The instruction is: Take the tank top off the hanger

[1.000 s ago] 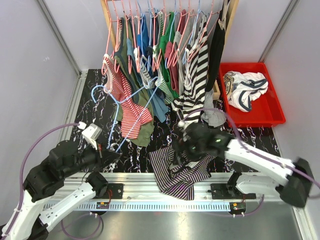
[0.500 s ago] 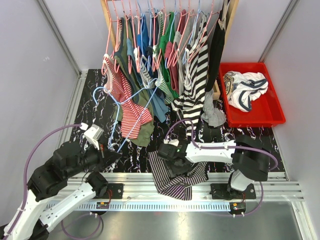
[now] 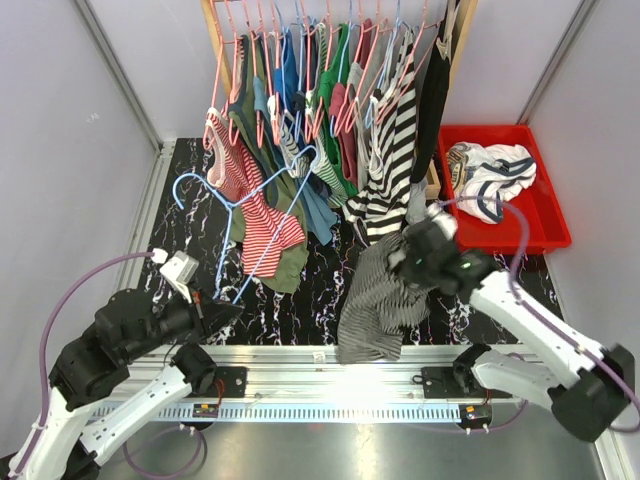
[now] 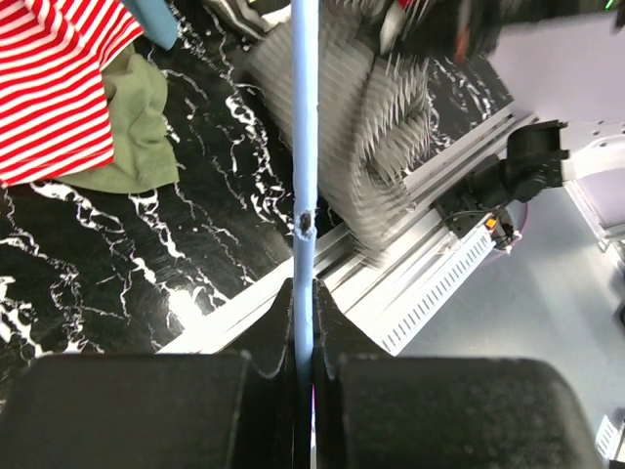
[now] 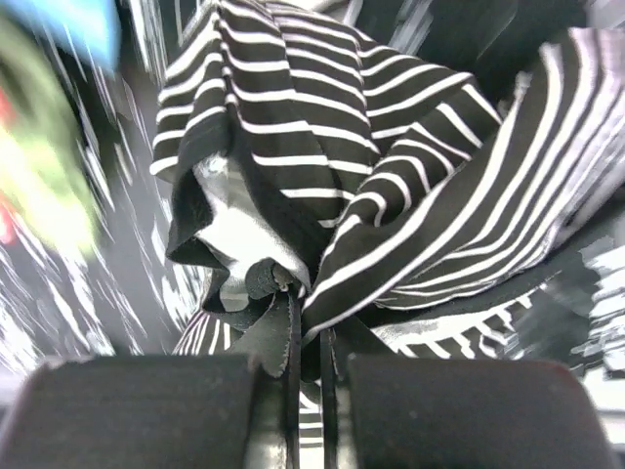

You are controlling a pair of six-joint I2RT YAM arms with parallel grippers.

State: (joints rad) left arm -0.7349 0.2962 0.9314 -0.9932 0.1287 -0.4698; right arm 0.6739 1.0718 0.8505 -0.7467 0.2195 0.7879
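Fingers of the right gripper [image 5: 306, 327] pinch tight on a bunch of the striped tank top [image 3: 378, 295]. The top hangs down from them, lifted off the table, above the black table [image 3: 180, 230] and the front rail [image 3: 300, 362]. The left gripper [image 4: 304, 303] squeezes the thin blue hanger. Its far end reaches up by the red striped shirt [image 3: 262, 225]. A red bin [image 3: 540, 215] sits far right.
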